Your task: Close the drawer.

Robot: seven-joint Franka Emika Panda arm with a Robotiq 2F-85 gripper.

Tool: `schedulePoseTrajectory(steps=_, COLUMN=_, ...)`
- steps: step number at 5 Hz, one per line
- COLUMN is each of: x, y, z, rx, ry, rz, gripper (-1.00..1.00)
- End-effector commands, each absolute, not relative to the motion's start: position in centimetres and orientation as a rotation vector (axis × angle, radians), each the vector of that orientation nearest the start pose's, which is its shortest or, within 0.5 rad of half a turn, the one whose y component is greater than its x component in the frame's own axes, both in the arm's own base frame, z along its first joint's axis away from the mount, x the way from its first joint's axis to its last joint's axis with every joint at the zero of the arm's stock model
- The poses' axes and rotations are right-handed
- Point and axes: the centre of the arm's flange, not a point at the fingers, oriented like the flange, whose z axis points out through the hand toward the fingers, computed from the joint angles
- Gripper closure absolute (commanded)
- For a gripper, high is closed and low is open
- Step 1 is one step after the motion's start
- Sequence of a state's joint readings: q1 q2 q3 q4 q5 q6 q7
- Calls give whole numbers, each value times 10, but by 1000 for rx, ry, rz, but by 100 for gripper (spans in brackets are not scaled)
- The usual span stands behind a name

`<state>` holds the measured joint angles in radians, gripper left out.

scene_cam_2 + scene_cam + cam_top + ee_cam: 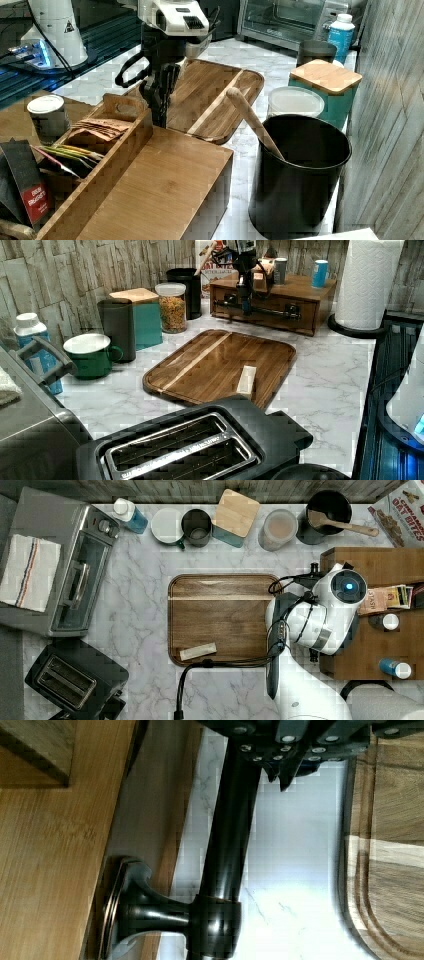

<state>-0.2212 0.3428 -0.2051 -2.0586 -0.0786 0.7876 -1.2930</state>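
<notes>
Top view first, and nearest the lens is the white arm (pixel 320 625), rising from six o'clock and bending over the wooden cabinet (pixel 380 565) at three o'clock, with the dark tray (pixel 220 615) dead centre on the marble counter (pixel 140 580). On to the left view: the black toaster (pixel 200 445) fills the foreground at six o'clock, the tray sits mid-frame, and up at one o'clock the drawer (pixel 265 310) front looks flush with the cabinet, the gripper (pixel 244 307) down at its long dark handle (pixel 260 311). Right view now: the cabinet top lies closest at six o'clock, a black pot (pixel 300 175) with a wooden spoon (pixel 252 120) at four o'clock, and the gripper (pixel 159 107) drops at eleven o'clock just past the cabinet's front edge. Wrist view: the handle (pixel 227 845) runs right beneath the gripper (pixel 285 770), the drawer (pixel 45 845) face beside it; the fingers appear to sit around the bar, but whether they are clamped or apart I cannot tell. My read: the drawer looks pushed home or nearly so, with little left beyond letting go and backing away.
</notes>
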Motion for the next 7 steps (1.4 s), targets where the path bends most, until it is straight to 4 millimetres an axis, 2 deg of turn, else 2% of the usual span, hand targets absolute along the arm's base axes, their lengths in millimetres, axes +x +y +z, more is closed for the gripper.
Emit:
schedulePoseTrajectory(steps=1, x=492, y=-390, z=313, rx=-3404, ry=177, rz=-77, gripper=100)
schedulePoseTrajectory(steps=7, x=492, y=-390, z=313, rx=-3404, ry=178, rz=-77, gripper=100)
